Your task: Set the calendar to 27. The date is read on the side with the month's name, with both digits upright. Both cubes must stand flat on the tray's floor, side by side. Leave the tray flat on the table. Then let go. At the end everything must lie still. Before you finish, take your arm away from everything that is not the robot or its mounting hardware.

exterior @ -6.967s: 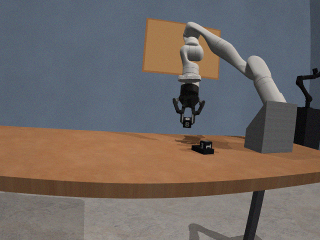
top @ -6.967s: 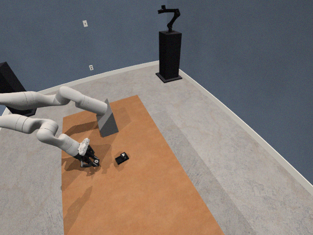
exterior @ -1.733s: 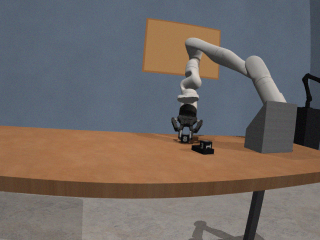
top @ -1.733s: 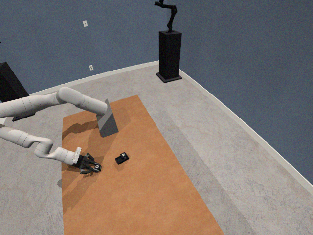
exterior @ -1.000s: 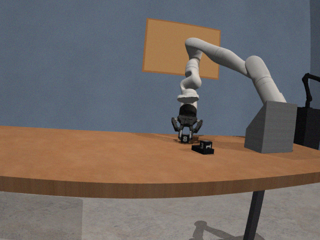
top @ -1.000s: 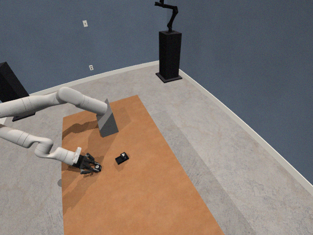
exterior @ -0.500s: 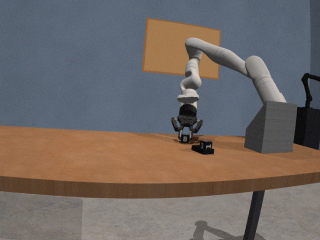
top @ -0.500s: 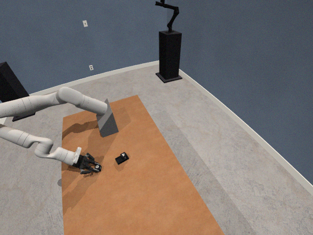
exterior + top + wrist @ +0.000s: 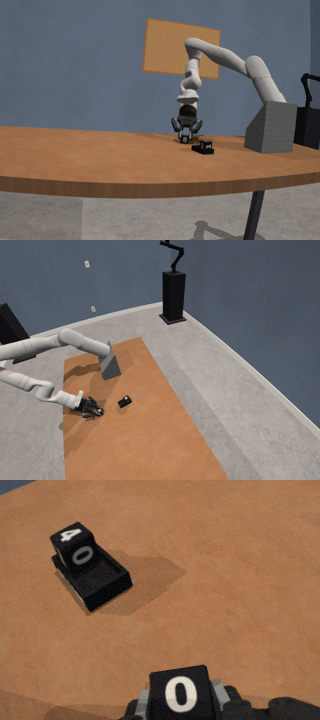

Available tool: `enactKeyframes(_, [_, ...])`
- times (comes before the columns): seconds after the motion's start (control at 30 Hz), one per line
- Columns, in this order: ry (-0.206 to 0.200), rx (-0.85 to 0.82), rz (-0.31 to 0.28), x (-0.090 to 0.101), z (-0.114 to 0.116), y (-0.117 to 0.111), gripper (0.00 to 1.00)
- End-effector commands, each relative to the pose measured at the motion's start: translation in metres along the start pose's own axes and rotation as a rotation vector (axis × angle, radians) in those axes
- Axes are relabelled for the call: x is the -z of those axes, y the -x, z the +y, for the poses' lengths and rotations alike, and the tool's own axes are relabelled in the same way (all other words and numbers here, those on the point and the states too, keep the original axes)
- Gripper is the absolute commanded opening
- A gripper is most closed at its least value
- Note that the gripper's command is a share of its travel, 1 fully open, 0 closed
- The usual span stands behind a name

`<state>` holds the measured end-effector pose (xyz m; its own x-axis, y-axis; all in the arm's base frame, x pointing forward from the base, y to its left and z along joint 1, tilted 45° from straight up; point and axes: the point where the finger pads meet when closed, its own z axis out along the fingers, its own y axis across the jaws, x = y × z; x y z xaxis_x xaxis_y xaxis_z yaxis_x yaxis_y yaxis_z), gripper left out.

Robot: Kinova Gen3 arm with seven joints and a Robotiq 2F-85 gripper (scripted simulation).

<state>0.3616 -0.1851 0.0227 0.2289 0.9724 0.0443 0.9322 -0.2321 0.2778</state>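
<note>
My gripper point(image 9: 185, 136) points down and is shut on a black digit cube point(image 9: 184, 139), low over or on the table, left of the tray. The cube shows an 8 in the exterior view and a 0 in the wrist view point(image 9: 181, 694). It also shows in the top view point(image 9: 98, 410), between the fingers point(image 9: 96, 411). The black tray point(image 9: 95, 577) lies flat on the table. The second cube point(image 9: 74, 546) stands in one end of it, with a 4 on top and a 0 on the side. In the exterior view the tray point(image 9: 202, 149) carries that cube point(image 9: 206, 144), showing 3 and 1.
The arm's grey base block point(image 9: 270, 127) stands on the table to the right of the tray. The rest of the tray floor beside the second cube is free. A black pedestal with a dark arm point(image 9: 173, 295) stands on the floor far behind.
</note>
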Motion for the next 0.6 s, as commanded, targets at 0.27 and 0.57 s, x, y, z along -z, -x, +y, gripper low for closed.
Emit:
enactKeyframes(0.27, [0.0, 0.001, 0.001, -0.0016, 0.0002, 0.0008, 0.28])
enactKeyframes(0.57, [0.0, 0.001, 0.001, -0.0016, 0.0002, 0.0008, 0.28])
